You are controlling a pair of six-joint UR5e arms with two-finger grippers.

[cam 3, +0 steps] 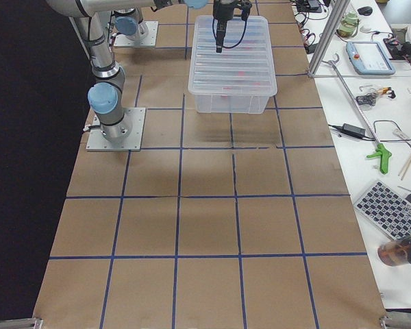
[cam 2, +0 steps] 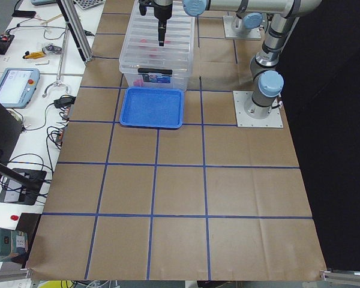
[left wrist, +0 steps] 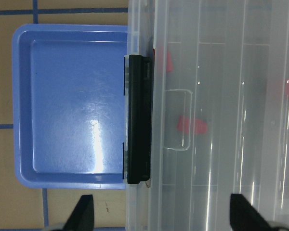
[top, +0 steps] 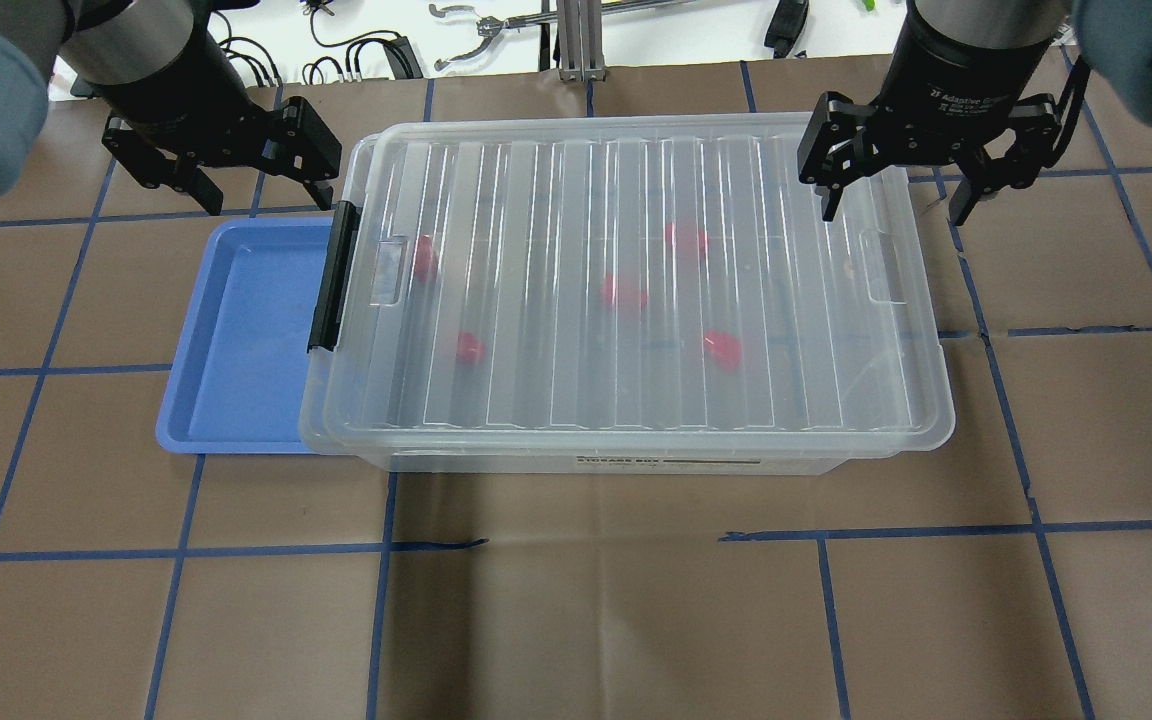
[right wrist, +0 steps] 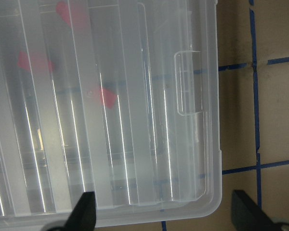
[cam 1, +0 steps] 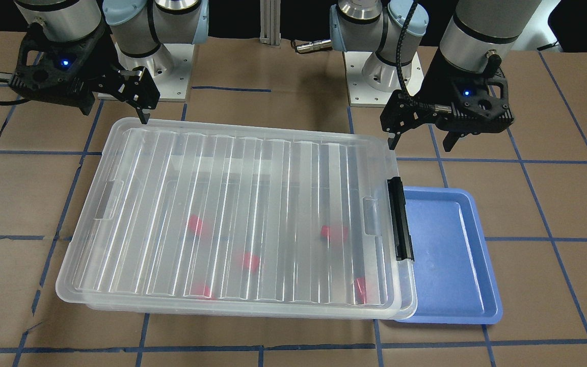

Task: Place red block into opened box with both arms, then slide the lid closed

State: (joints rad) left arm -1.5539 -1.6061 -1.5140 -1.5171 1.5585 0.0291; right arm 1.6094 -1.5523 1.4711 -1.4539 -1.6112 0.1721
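Five red blocks [top: 624,294]: lay inside the box [top: 636,462], blurred through the lid [top: 556,300].
Lid position: covered almost the whole box; a sliver of rim showed past it near the black bar [top: 333,275].
Left fingers [top: 308,140]: spread wide, empty, at upper left of the overhead view, beside the blue tray [top: 246,330].
Right fingers [top: 831,150]: spread wide, empty, over the lid's corner at upper right.
Recommended method: the remaining slide probably called for even pressure on both short ends, keeping the lid square until its edges aligned.
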